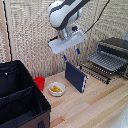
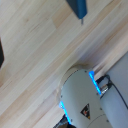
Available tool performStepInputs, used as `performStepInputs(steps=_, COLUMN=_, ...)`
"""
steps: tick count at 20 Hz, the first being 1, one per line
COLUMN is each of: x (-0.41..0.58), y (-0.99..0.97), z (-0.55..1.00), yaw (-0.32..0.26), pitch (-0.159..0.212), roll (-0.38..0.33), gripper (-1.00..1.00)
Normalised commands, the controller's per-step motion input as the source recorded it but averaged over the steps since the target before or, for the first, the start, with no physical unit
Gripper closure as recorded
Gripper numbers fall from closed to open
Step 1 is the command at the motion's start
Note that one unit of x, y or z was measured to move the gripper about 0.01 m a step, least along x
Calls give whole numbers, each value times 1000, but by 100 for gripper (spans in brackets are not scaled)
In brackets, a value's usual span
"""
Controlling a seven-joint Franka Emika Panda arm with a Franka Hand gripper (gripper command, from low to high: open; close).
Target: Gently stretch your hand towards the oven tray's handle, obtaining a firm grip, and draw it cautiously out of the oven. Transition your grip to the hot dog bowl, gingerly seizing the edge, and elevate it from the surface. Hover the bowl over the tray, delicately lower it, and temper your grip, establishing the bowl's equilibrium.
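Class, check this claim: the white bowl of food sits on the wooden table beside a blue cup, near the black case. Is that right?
One detail is wrong: the cup beside the white bowl is red, not blue, as the exterior view shows. The bowl does sit on the wooden table near the black case.

We saw a pale wooden plank worktop (image 1: 95, 107). On it rested a large black case (image 1: 20, 97), a red cup (image 1: 39, 82), a small round white bowl of yellowish food (image 1: 56, 89), a dark blue flat slab (image 1: 76, 76) and a black-and-silver toaster oven (image 1: 114, 52).
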Motion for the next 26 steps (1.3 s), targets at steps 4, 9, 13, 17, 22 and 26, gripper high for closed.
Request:
performStepInputs(steps=4, x=50, y=616, z=-334, yaw=-56, pitch=-14, roll=7, gripper=-100)
performStepInputs(steps=9, x=5, y=299, z=-277, yaw=-31, pitch=-65, roll=-54, gripper=-100)
performStepInputs(steps=13, x=-4, y=9, z=-183, yaw=-10, pitch=-135, roll=-80, gripper=-100)
performStepInputs(steps=17, x=-104, y=-95, z=-169, yaw=0, pitch=-164, roll=-73, gripper=-100)
performStepInputs(steps=22, x=-153, y=-228, z=-161, yaw=38, pitch=-160, roll=-85, gripper=-100)
performStepInputs(steps=26, x=-219, y=-216, z=-226, yaw=70, pitch=-156, roll=-76, gripper=-100)
